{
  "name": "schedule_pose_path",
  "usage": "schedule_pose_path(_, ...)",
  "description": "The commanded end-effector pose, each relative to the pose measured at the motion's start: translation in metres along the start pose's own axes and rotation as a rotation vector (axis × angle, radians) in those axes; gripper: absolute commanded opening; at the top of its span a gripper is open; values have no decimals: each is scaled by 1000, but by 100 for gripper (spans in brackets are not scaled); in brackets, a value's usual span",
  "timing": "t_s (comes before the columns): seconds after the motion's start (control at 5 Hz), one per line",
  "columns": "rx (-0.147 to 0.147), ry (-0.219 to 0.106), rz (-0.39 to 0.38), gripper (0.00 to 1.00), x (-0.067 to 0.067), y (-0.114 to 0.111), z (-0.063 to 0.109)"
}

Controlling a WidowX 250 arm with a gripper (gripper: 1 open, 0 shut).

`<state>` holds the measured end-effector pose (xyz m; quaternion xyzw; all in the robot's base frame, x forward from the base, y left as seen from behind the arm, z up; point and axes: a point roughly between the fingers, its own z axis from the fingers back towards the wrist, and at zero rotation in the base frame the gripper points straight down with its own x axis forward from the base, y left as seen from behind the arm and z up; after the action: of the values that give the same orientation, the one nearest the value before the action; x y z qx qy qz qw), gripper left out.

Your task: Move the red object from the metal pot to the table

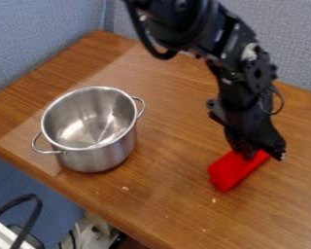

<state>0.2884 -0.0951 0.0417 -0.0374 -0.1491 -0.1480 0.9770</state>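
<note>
The red object (235, 171) is a bright red block low over the table (81, 68), to the right of the metal pot (89, 127) and outside it. My gripper (263, 153) points steeply down onto the block's far right end and is shut on it. The fingertips are dark and partly merge with the block's top edge. The block's near end looks to be resting on the wood. The shiny pot stands upright at the left with nothing inside it.
The table's front edge runs diagonally across the lower left of the view, with a drop to the floor and dark cables (22, 229) beyond it. A blue-grey wall (42, 24) backs the table. My dark arm (204, 39) reaches in from the top.
</note>
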Motion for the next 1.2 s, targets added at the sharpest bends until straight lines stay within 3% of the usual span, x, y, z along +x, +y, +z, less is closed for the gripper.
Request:
schedule_pose_path(0.0,36,117,25,0,-24,1,-16)
schedule_pose_path(0.4,59,201,76,0,-37,3,-2)
schedule_pose_path(0.6,74,227,134,100,-38,6,4)
schedule_pose_path(0.8,91,245,189,0,-37,11,10)
schedule_pose_path(1.0,92,254,158,0,-36,5,7)
